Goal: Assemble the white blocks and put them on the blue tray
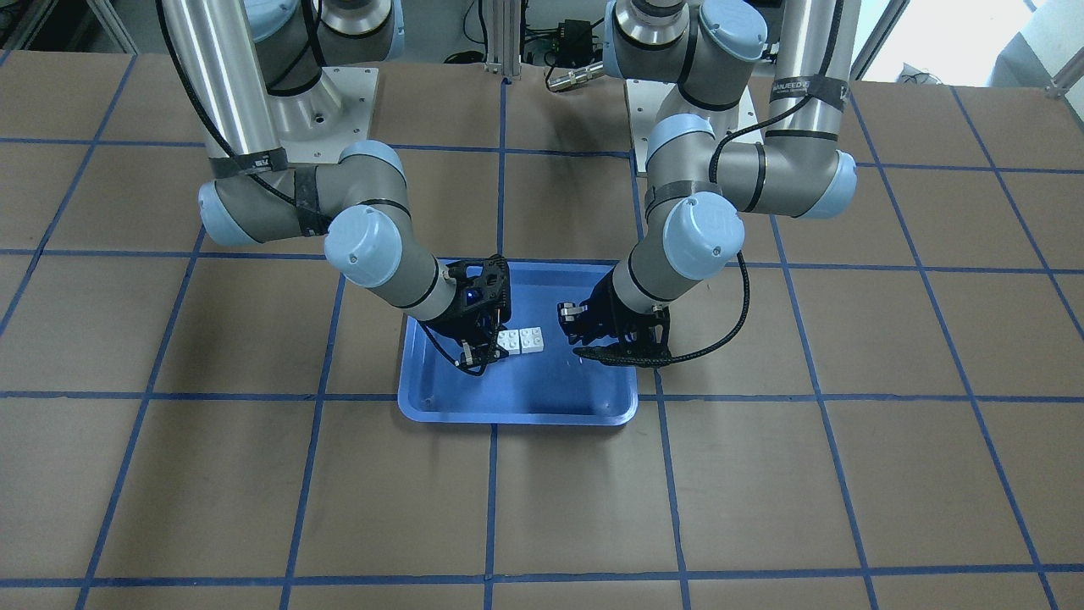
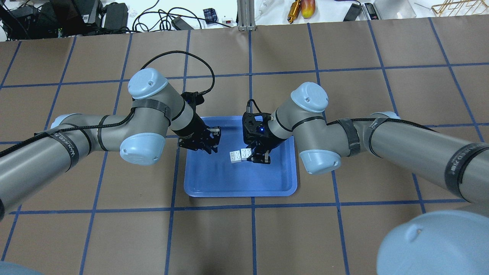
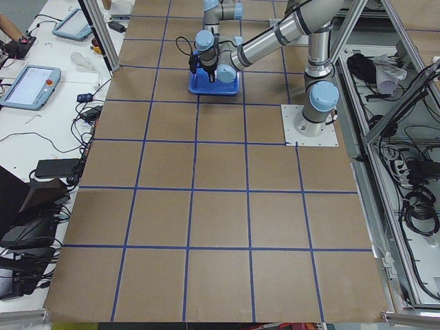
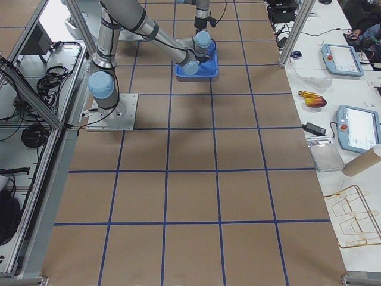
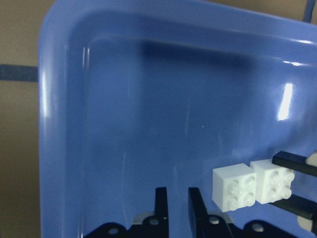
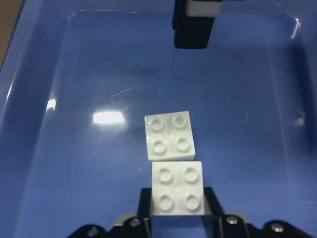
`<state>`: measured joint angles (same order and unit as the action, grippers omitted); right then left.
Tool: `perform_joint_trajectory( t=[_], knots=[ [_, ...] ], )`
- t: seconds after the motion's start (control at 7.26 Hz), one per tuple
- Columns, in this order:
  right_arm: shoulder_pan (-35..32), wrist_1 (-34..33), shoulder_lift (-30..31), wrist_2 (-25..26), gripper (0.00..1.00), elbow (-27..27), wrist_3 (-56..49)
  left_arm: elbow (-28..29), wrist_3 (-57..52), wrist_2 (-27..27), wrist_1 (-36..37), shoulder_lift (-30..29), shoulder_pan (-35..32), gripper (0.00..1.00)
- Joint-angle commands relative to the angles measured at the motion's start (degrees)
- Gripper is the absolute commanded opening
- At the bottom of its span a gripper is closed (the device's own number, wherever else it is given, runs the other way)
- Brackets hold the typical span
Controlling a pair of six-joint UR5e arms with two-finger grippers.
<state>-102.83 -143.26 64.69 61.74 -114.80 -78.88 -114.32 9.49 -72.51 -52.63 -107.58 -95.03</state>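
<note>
Two white blocks sit side by side, studs up, in the blue tray (image 2: pixel 237 191): one (image 2: pixel 235 156) toward the tray's middle, the other (image 2: pixel 246 153) between my right gripper's fingers. My right gripper (image 2: pixel 259 157) is opening around that block; the right wrist view shows it (image 6: pixel 177 188) between the fingers (image 6: pixel 145 198), edge to edge with the free block (image 6: pixel 169 136). I cannot tell whether it is lifted. My left gripper (image 2: pixel 211 147) hangs empty over the tray's left part, apart from the blocks. Its fingers (image 5: pixel 161 203) stand close together in the left wrist view.
The tray (image 1: pixel 525 411) lies on a brown table marked with a blue tape grid (image 2: pixel 252 206). Both forearms slope in over the tray's sides. Cables and tools lie beyond the far table edge (image 2: pixel 298 7).
</note>
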Motion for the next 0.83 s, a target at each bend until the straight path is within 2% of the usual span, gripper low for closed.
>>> perform_joint_trajectory(
  t=[0.0,0.41,0.55,0.69],
  knots=[
    [0.0,0.44,0.0,0.22,0.43,-0.07,1.95,-0.03,0.0,0.0,-0.02,0.0,-0.07,0.28],
    [-0.62,0.53,0.0,1.97,0.44,-0.07,6.36,-0.03,-0.08,0.0,-0.02,0.0,-0.07,0.28],
    [-0.71,0.7,0.0,1.98,0.5,-0.07,6.37,-0.03,-0.08,0.0,-0.02,0.09,-0.07,0.28],
    [-1.06,0.79,0.0,1.98,0.51,-0.07,8.11,-0.03,-0.08,0.0,-0.02,0.0,-0.07,0.28]
  ],
)
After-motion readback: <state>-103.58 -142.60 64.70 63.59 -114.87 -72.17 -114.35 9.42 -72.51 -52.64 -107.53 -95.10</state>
